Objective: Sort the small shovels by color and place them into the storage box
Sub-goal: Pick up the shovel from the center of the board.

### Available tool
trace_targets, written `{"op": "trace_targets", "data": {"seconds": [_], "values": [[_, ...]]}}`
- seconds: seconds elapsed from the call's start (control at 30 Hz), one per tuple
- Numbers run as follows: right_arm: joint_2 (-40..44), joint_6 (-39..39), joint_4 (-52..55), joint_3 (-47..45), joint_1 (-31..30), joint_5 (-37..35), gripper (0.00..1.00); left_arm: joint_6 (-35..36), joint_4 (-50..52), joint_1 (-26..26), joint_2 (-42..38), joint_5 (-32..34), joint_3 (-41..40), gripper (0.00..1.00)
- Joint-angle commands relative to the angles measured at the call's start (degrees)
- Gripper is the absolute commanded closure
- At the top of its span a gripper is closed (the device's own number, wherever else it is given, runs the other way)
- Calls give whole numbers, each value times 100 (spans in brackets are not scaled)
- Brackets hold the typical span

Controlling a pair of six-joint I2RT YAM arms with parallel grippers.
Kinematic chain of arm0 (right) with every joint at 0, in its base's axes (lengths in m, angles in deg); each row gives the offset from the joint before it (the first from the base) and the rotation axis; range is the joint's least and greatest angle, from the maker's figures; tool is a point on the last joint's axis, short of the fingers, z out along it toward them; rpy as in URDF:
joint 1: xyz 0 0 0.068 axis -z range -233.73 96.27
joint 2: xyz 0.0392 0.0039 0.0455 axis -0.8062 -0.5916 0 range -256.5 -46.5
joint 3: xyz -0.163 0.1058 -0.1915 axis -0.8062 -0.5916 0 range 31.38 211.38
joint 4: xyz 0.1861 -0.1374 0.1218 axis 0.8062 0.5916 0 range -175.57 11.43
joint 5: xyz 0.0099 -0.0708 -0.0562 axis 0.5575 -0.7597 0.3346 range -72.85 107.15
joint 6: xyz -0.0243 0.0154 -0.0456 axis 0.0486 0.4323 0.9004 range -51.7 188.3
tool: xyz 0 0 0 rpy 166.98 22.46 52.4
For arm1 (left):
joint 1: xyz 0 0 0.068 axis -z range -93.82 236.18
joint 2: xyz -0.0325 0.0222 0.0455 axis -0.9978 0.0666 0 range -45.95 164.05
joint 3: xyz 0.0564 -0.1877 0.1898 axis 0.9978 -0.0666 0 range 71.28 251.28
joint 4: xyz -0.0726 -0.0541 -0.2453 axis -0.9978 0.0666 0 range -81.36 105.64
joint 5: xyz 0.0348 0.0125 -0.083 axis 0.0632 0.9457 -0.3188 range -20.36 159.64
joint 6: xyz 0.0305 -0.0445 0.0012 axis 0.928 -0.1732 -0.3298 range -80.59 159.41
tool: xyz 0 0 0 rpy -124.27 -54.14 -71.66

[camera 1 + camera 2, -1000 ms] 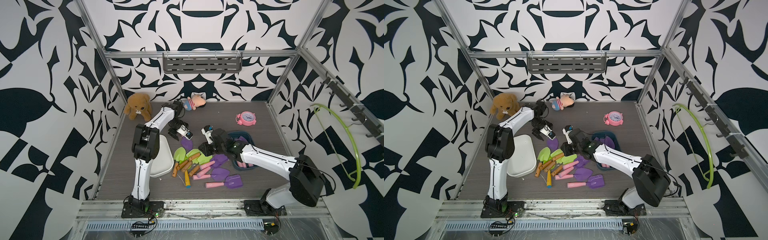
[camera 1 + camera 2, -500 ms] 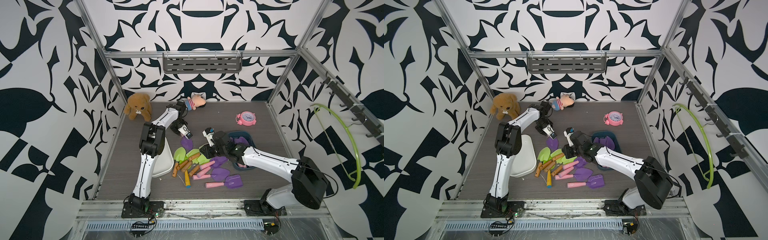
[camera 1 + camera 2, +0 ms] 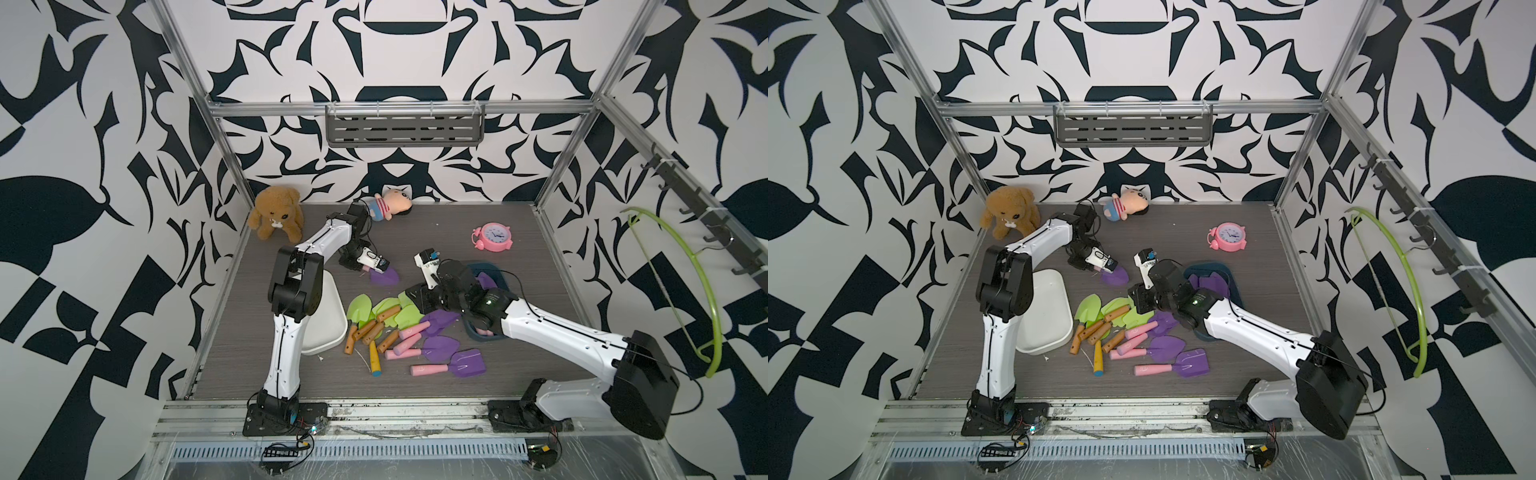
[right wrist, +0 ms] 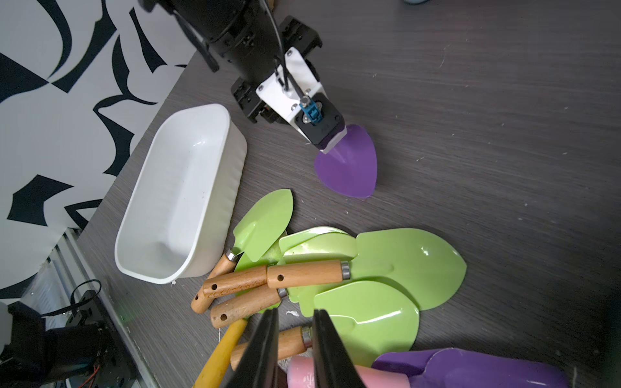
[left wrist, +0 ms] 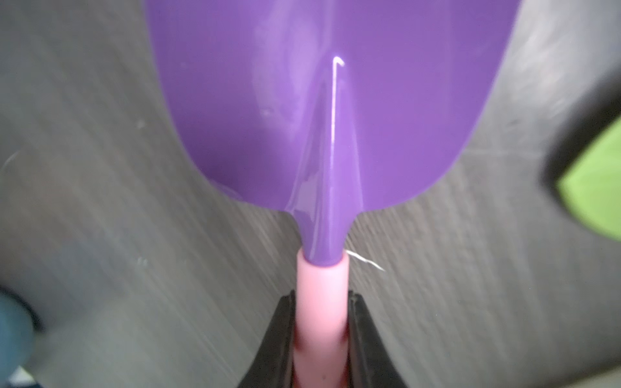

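Closing over the last second, the left gripper [image 5: 321, 297] now pinches the pink handle of a purple shovel [image 3: 385, 277], one black finger on each side (blade low over the table [image 3: 457, 224], contact unclear). That shovel lies at 12 o'clock from the heap of green shovels [image 3: 360, 308] and purple shovels [image 3: 440, 345]. A white box [image 3: 1046, 316] sits at the heap's 9 o'clock. A blue box [image 3: 1208, 264], with purple blades inside, sits at 3 o'clock. Over the heap hangs the right gripper [image 4: 295, 315], jaws a slit apart; whether it grips anything I cannot tell.
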Motion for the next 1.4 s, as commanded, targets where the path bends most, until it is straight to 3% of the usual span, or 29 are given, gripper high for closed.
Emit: {"op": "trace_targets", "data": {"seconds": [0.0,0.13,0.33,0.47,0.6,0.83,1.37], "values": [[101,37,-432,21,-34,-62,77,-2489,-260,4,-1059,-344,-374,100],[-80,-189,-724,83,-67,53,76,-5035,-759,12,-1911,-253,-953,100],[-507,-617,-1201,298,-310,-7,70,-8484,-1374,12,-3030,-733,-1919,100],[-989,-986,-1515,625,-537,-19,63,-10570,-1777,39,-3420,-668,-2369,100],[-1450,-1306,-1845,909,-748,-158,57,-11901,-1617,56,-3542,-147,-2521,100],[-1999,-1541,-1978,1408,-913,-543,55,-12743,-1578,60,-3829,21,-2919,100],[-3066,-1389,-1717,2700,-890,-877,57,-13024,-1518,61,-4261,-802,-3055,100]]}}
